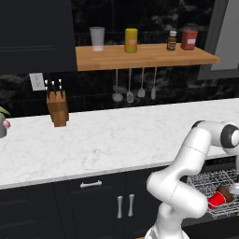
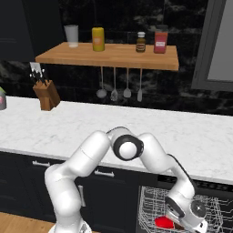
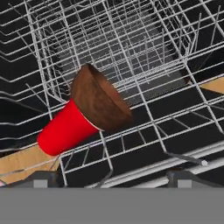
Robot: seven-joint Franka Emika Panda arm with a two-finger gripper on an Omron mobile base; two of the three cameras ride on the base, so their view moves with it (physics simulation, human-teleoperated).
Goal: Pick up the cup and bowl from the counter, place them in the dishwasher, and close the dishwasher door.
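Cup lying on its side in the wire rack of the dishwasher, red, tapered. Bowl tipped on edge against the cup's wide end, touching it, brown underside toward the hand camera. From the left base view both sit together at the rack's near edge, low right, below the worktop.

Gripper hovers just above the pair, fingers spread wide, nothing between them; fingertips clear of both items. Arm folded down over the open machine in the right base view.

Worktop carries neither cup nor bowl now; knife block stands at the back, shelf above with jars.

Judgement: both placements look done, release complete. Step in hand is the retreat from the rack. Next calls for lifting the hand clear of the wires, then getting under or behind the dishwasher door and swinging it shut. Door itself not clearly made out in these views.
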